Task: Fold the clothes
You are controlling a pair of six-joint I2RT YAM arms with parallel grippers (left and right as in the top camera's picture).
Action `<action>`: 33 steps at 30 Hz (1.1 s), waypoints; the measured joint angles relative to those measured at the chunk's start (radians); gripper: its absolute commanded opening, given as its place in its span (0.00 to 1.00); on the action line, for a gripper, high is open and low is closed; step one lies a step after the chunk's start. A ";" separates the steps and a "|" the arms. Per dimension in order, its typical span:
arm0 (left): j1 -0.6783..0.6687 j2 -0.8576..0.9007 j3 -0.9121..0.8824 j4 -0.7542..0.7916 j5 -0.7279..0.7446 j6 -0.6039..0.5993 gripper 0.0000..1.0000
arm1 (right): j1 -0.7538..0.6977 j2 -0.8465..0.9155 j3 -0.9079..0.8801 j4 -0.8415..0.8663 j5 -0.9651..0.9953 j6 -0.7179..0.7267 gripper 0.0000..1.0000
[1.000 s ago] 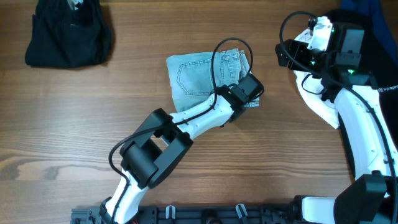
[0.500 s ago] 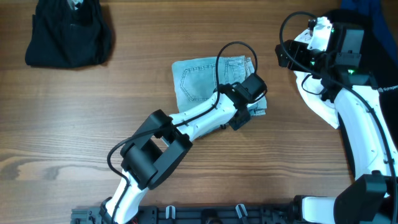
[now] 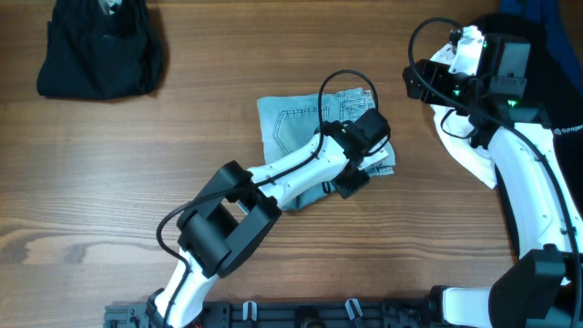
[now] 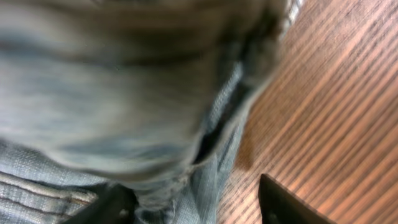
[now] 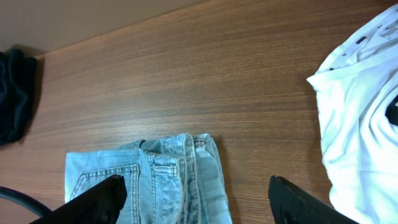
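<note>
The pale blue denim shorts (image 3: pixel 291 128) lie folded into a compact bundle at the table's middle, a stitched back pocket facing up. My left gripper (image 3: pixel 375 146) sits over the bundle's right edge. In the left wrist view the blurred denim (image 4: pixel 93 93) fills most of the frame, and the left gripper (image 4: pixel 199 208) has its jaws wide apart, one finger on cloth and the other over bare wood. My right gripper (image 3: pixel 421 77) hovers open and empty at the far right. In the right wrist view the shorts (image 5: pixel 155 180) lie below the right gripper (image 5: pixel 196 199).
A black garment (image 3: pixel 100 46) lies at the far left corner and also shows in the right wrist view (image 5: pixel 15 93). A white garment (image 5: pixel 360 93) lies at the far right, beside the right arm. A dark blue cloth (image 3: pixel 547 18) sits in the top right corner.
The left gripper has slid toward the front and a little to the right, and the shorts bundle has shifted right with it. The right arm has not moved.
</note>
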 measured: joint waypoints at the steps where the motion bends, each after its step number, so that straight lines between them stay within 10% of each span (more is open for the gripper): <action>1: 0.000 0.004 0.003 0.011 -0.006 0.003 0.37 | 0.000 0.000 0.000 0.000 0.000 0.000 0.78; 10: 0.005 0.025 0.015 0.089 -0.020 -0.040 0.04 | 0.000 0.000 0.000 0.007 0.000 0.000 0.78; 23: 0.227 0.032 0.023 0.084 0.117 -0.206 0.04 | 0.000 0.000 0.000 0.007 0.004 0.000 0.79; 33: 0.492 -0.249 -0.005 -0.008 -0.062 -0.220 0.04 | 0.000 0.000 0.000 0.008 0.015 0.000 0.79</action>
